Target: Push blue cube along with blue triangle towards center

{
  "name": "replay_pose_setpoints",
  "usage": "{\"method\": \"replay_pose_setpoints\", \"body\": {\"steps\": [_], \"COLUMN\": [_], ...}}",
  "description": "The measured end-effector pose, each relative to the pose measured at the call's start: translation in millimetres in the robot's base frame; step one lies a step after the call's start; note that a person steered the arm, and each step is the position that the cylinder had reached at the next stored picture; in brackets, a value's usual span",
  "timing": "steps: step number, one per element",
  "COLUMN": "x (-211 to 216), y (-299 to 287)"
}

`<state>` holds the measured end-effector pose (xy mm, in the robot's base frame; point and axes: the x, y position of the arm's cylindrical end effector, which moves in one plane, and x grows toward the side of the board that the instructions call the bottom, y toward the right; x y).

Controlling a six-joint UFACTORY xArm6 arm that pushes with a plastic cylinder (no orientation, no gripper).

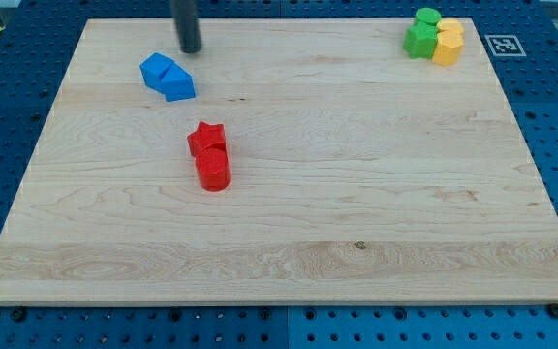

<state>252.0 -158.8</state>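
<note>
A blue cube (156,70) and a blue triangle (178,84) lie touching each other in the upper left part of the wooden board (289,252). My tip (191,48) stands just above and to the right of the blue pair, a small gap away from them, near the board's top edge. The rod runs up out of the view's top.
A red star block (206,138) and a red cylinder (213,169) touch each other left of the board's middle. At the top right corner a green block (420,37), a green cylinder (427,16) and yellow blocks (448,45) cluster together.
</note>
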Motion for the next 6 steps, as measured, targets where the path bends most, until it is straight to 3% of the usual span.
{"method": "replay_pose_setpoints", "body": {"steps": [1,2,4,6], "x": [-4.4,-1.8,37.6,47.4], "y": [-51.9,-67.9,-55.8,-8.3]}}
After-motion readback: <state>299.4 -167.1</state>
